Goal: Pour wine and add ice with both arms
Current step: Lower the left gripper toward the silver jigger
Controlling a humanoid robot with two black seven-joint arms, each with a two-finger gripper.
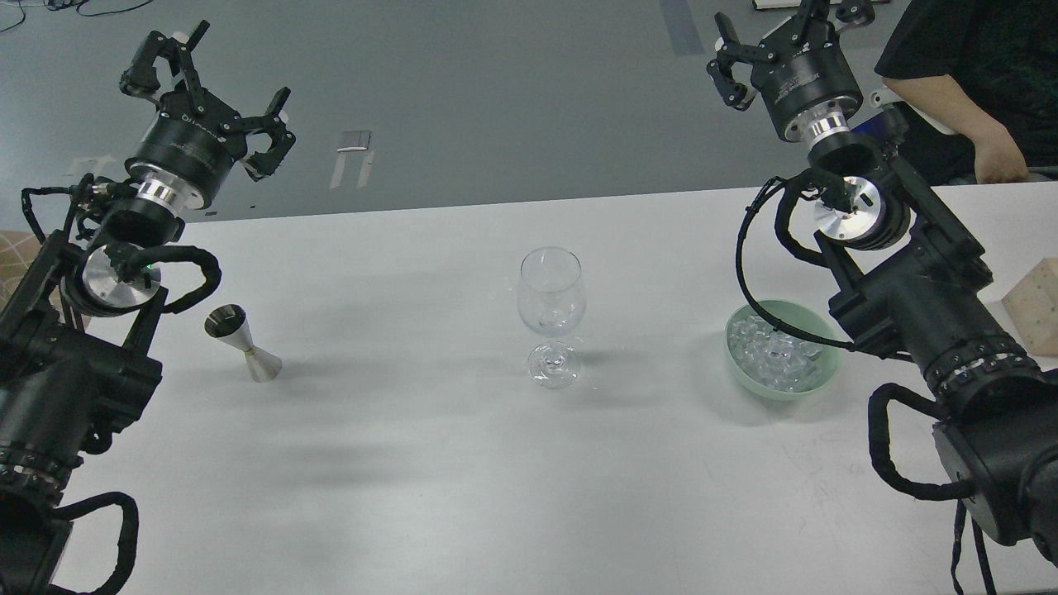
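A clear wine glass (551, 314) stands upright at the middle of the white table (430, 463); it holds no wine. A steel jigger (241, 342) stands at the left, below my left arm. A pale green bowl (744, 376) at the right holds several clear ice cubes (777, 355). My left gripper (207, 91) is raised high at the back left, fingers spread, empty. My right gripper (785, 37) is raised at the back right, fingers spread, empty, partly cut by the top edge.
A person in black (975, 91) sits behind the table's far right corner, forearm near the edge. A pale wooden block (1037, 310) lies at the right edge. The grey floor (496, 99) lies beyond the table's far edge.
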